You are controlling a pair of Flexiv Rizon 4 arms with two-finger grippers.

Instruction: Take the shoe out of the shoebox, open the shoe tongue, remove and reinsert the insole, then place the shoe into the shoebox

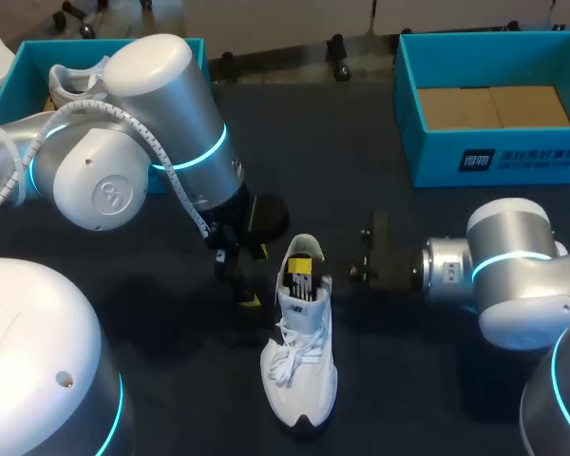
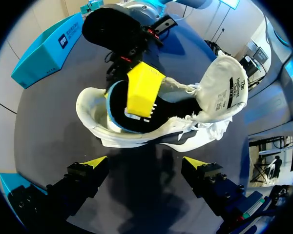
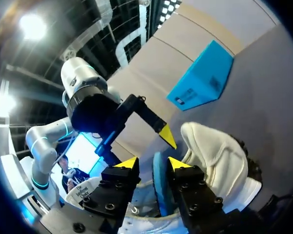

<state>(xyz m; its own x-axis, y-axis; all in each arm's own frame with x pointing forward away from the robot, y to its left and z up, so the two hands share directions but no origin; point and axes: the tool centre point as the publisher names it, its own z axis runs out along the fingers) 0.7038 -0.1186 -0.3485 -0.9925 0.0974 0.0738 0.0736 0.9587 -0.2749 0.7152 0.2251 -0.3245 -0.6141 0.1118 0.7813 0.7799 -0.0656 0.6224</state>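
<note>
A white shoe [image 1: 300,351] lies on the dark table, toe towards the front edge. Its tongue [image 2: 225,90] is folded back. A blue insole [image 2: 114,108] sits in the opening, and its edge [image 3: 161,187] stands between the fingers of my right gripper [image 3: 152,164]. That gripper [image 1: 305,269] reaches into the shoe from the right, its fingers a little apart with a gap on one side of the insole. My left gripper [image 2: 145,163] hangs wide open just left of the shoe [image 2: 136,131], holding nothing; its fingertips [image 1: 250,300] are well above the table.
A teal shoebox [image 1: 489,157] with cardboard in it stands at the back right. A second teal box [image 1: 14,81] at the back left holds another white shoe [image 1: 73,82]. My left arm's bulky joints fill the left of the table.
</note>
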